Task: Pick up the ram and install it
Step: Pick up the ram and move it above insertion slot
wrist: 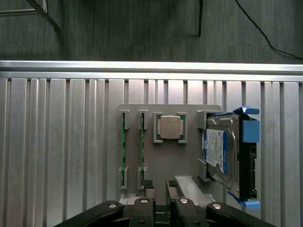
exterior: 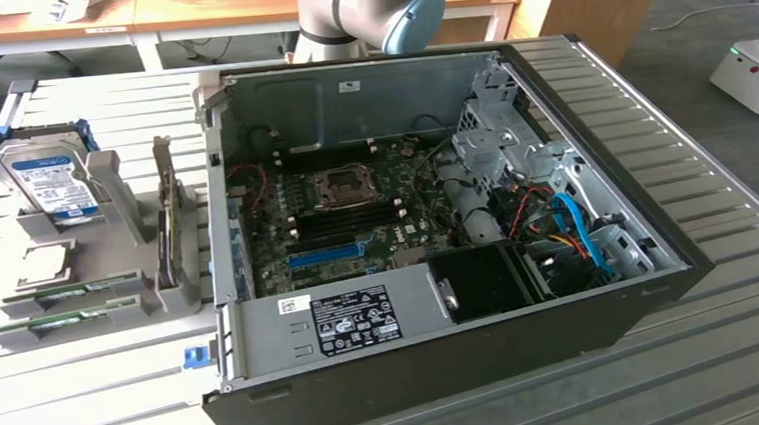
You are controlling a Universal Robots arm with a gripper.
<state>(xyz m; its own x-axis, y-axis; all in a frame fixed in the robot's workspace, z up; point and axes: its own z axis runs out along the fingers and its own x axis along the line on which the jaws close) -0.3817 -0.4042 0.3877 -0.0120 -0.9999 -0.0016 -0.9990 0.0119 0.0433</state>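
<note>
Two ram sticks stand on edge in the grooves of a grey holder [exterior: 118, 206] at the exterior view's left: one ram [exterior: 71, 291] and a second ram [exterior: 59, 321] beside it. The wrist view looks down on the same two, ram [wrist: 122, 146] and ram [wrist: 141, 142]. My gripper [wrist: 161, 208] hovers over the holder [wrist: 191, 142], beside the rams and apart from them. Its black fingers [wrist: 146, 208] stand apart with a gap between them and hold nothing. The open computer case [exterior: 431, 369] shows its motherboard [exterior: 352, 209] with dark memory slots.
The holder also carries a CPU [wrist: 170, 127], a hard drive [wrist: 221, 151] in a blue caddy and a tall expansion card [exterior: 167, 222]. The arm's base [exterior: 366, 13] stands behind the case. A ribbed metal table [exterior: 86, 413] lies all around. Its far edge [wrist: 151, 66] meets dark floor.
</note>
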